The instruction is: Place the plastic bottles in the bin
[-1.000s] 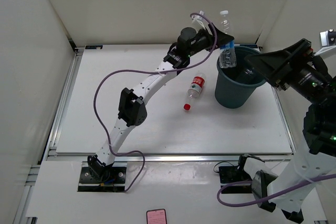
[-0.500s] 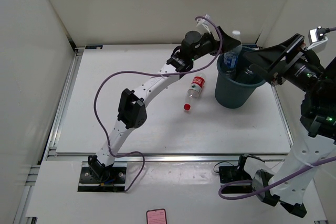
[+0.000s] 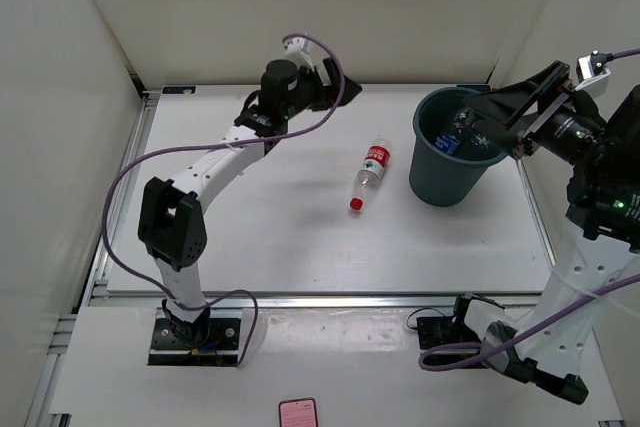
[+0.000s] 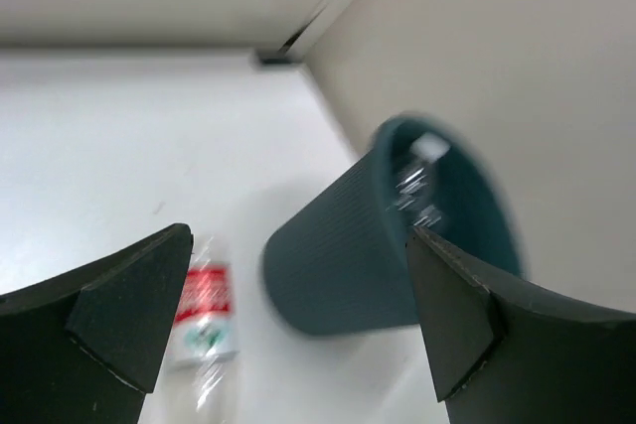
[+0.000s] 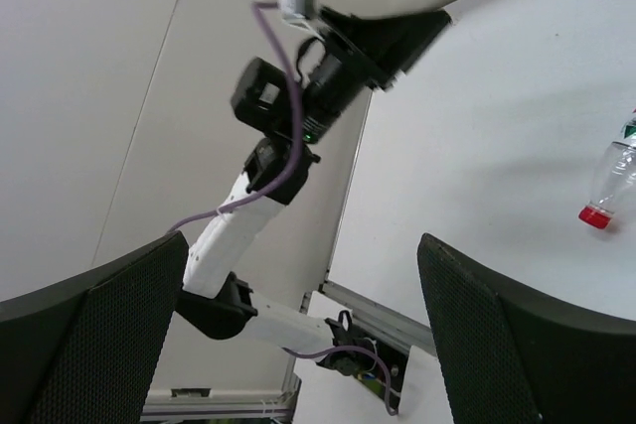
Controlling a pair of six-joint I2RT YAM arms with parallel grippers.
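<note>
Both my left hand [image 3: 338, 87] and right hand [image 3: 485, 112] are spread apart, empty. I'd lower the left one across the red-capped bottle [image 3: 368, 175], left of the bin [image 3: 440, 185], and grip its middle.

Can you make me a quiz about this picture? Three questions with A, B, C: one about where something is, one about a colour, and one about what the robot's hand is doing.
1. Where is the red-capped bottle?
A) lying on the table, beside the bin
B) standing inside it
C) held up in the air

2. What colour is the bin?
A) yellow
B) pink
C) dark teal-grey

3. How is the left gripper?
A) shut on a bottle
B) open and empty
C) shut on a cable

Answers:
1 A: the top view shows it on its side, left of the bin.
2 C: its wall looks dark teal-grey in both views.
3 B: its wrist view shows the fingers wide apart with nothing held.
</note>
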